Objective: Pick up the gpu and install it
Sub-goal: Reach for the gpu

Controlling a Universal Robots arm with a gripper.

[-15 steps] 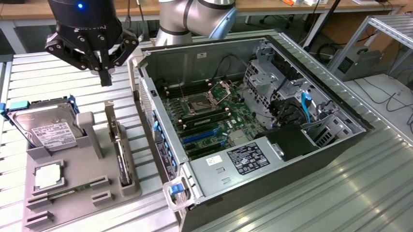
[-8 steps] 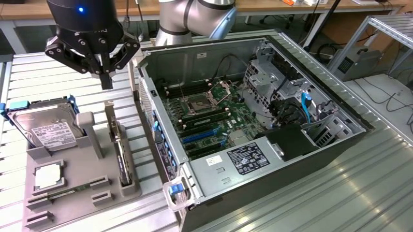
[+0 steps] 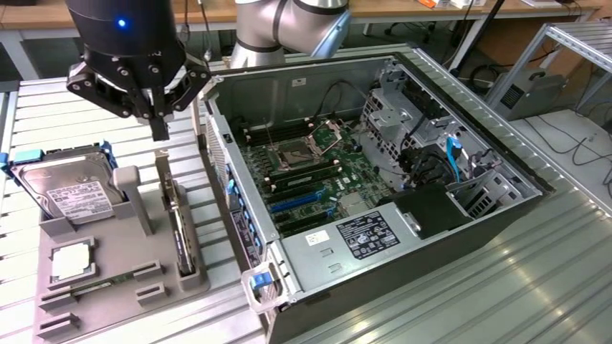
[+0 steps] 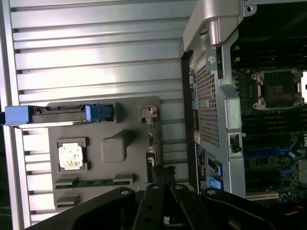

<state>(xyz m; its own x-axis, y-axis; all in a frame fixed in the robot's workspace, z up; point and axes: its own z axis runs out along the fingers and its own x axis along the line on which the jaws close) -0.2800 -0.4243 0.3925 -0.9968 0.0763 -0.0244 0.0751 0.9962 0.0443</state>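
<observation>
Closest to your lens, the black two-fingered gripper [image 4: 162, 182] is clenched empty, hovering above the grey moulded parts tray [image 3: 125, 244]. You'll find the slim black gpu [image 3: 180, 229] with its silver bracket standing on edge in that tray, along the side next to the open grey computer case [image 3: 277, 93].

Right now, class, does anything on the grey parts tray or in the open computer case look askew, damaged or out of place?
Nothing stands out. The gpu stands on edge in its slot on the tray, the hard drive sits in its cradle, and the shut gripper hangs above the gpu.
</observation>
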